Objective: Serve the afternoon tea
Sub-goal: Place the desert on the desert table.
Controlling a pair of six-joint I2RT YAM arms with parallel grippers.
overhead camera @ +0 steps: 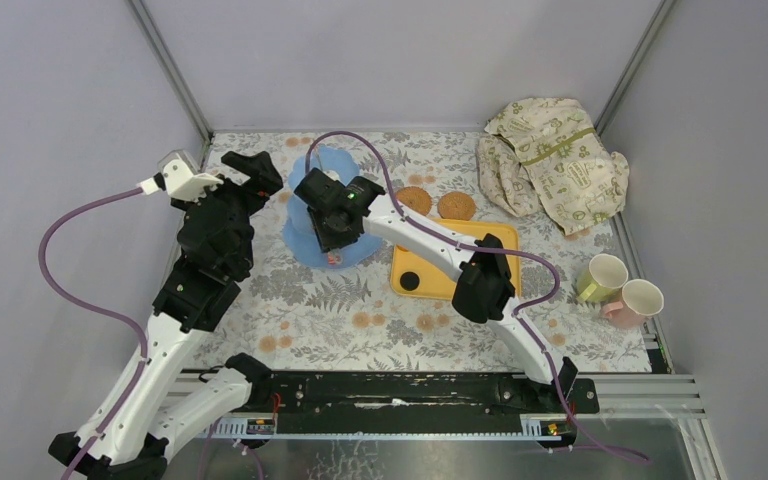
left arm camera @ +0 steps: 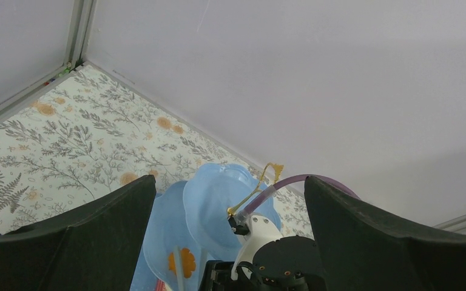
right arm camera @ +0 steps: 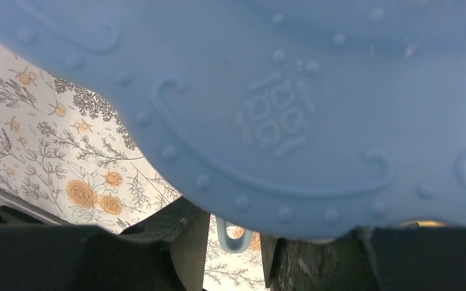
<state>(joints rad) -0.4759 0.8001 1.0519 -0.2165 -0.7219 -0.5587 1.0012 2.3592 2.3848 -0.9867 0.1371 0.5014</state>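
Note:
The light-blue three-tier stand [overhead camera: 312, 240] stands at the back left of the table. My right gripper [overhead camera: 332, 232] reaches in between its tiers. In the right wrist view a tier's underside [right arm camera: 279, 91] fills the frame. My right gripper [right arm camera: 235, 254] is nearly closed around a light-blue U-shaped piece [right arm camera: 233, 241] that looks like tongs. An orange biscuit [left arm camera: 185, 262] lies on a tier of the stand [left arm camera: 212, 200], with two thin pale rods beside it. My left gripper [overhead camera: 255, 178] is wide open and empty just left of the stand. Two woven coasters [overhead camera: 414, 200] [overhead camera: 456, 206] and two pale cups [overhead camera: 603, 276] [overhead camera: 640, 300] sit to the right.
A yellow tray [overhead camera: 475, 240] with a black round thing lies right of the stand, under my right arm. A cream cloth with green print [overhead camera: 550, 165] is bunched at the back right corner. Grey walls close in the table at the back and on both sides.

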